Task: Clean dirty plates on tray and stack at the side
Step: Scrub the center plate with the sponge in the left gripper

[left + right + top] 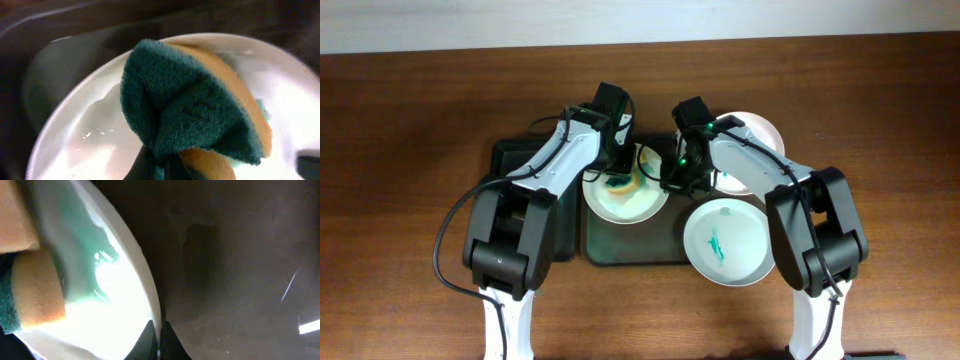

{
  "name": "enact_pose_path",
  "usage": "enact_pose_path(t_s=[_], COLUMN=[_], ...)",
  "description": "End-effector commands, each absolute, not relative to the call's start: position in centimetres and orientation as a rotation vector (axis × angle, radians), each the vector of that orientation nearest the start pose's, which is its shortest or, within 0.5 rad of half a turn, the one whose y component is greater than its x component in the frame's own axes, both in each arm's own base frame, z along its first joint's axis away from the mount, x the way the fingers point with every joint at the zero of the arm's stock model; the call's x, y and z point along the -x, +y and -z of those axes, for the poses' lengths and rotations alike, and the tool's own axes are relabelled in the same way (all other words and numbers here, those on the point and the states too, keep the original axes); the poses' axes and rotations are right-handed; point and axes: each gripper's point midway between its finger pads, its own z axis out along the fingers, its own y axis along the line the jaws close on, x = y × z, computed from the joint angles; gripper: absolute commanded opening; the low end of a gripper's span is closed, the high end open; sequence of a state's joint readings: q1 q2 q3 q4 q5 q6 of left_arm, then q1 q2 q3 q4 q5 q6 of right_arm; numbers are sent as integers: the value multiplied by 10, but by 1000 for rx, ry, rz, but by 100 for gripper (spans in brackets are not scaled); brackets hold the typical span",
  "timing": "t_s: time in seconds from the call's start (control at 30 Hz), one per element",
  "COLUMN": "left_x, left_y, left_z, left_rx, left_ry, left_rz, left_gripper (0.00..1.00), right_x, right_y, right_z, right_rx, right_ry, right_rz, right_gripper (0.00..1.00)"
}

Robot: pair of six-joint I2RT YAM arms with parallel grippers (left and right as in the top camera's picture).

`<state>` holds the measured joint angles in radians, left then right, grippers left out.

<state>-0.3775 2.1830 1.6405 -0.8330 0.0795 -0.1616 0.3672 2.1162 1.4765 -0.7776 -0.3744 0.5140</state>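
A white plate (623, 202) lies on the dark tray (620, 245), with a green smear under the sponge. My left gripper (616, 168) is shut on a green and orange sponge (195, 105) and presses it onto that plate (95, 135). My right gripper (672, 178) is shut on the plate's right rim (150, 300); the sponge (35, 290) shows at the left in the right wrist view. A second white plate (728, 240) with a green stain lies at the tray's right edge. A third white plate (757, 135) lies behind it on the tray's back right corner.
The brown wooden table (410, 150) surrounds the tray. The two arms meet closely over the tray's back half.
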Motion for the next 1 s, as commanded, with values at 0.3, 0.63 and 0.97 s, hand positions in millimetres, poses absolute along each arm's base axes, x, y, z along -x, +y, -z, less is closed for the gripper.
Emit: enact_pose_path(t_s=[0.3,0.63,0.97], left_x=[-359,-380,-448], left_y=[-218,-219,-140], left_z=[-25,-19,-11], left_rx=[-943,-771,-241], left_ry=[2905,2931,2866], left_rz=[817,681,-136], left_gripper=[0,0,0], right_x=[-379,-380,-381], right_y=[178,178,177], right_z=[-4,-4,-3], right_rx=[-287,-286,-288], right_ry=[3108,3101,3103], right_rz=[-825,-826,-807], right_gripper=[4,4,4])
